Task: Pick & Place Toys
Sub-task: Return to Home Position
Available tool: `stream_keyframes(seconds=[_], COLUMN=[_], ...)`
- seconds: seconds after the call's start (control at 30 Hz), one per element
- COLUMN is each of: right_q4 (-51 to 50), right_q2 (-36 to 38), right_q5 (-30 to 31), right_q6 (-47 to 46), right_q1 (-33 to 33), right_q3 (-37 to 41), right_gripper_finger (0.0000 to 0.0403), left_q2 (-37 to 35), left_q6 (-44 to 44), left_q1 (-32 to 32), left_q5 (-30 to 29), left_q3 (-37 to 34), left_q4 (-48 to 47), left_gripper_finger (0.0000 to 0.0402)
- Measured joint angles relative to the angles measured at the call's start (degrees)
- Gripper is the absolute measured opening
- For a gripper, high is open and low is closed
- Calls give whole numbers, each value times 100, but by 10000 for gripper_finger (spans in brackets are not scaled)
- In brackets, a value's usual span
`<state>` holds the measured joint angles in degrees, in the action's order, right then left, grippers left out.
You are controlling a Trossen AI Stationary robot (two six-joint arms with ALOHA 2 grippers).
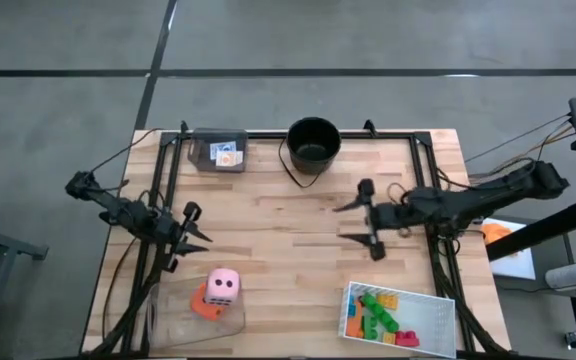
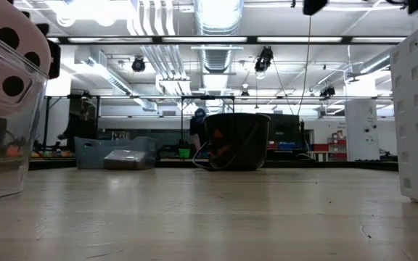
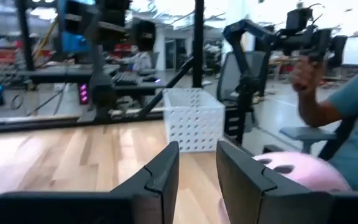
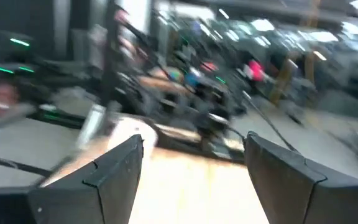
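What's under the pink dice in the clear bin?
An orange dice, in the clear bin too. Only part of it peeks out; the pink dice covers the rest, so anything else underneath can't be seen.

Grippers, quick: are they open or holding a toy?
Left gripper: open, holding nothing.
Right gripper: open wide, holding nothing.

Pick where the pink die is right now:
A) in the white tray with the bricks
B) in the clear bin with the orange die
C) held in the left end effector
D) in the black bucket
B: the high view shows the pink die inside the clear bin at the table's front left, together with the orange die.
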<state>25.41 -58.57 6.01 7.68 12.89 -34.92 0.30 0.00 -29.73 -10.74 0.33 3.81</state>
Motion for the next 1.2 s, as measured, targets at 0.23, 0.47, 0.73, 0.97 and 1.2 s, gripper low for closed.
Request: stream_keyframes(seconds=[0.23,0.47,0.73,0.97,1.2], right_q4=[939,381,-49,-915,-1320], right_q2=[1297,2352,3156,3814,4493], right_q5=[-1357,-1511,-1956,-1957,-1718], right_q6=[-165,-187,-238,-180,-102], right_q1=[-370,-871,-1482,-1701,-1767], right_q3=[1532,2164,2605,2607,2937], right_gripper_finger=[275,275,275,275,275], left_q2=[-32,-31,29,30,212], left_q6=[-150,-185,-326,-389,-363], left_q1=[808,1831,2622,2634,2634], left_q5=[627,1377,2072,2134,2540], left_q3=[-2,40,44,47,73], left_q4=[-233,-408,-316,-312,-325], left_gripper_finger=[111,111,111,111,111])
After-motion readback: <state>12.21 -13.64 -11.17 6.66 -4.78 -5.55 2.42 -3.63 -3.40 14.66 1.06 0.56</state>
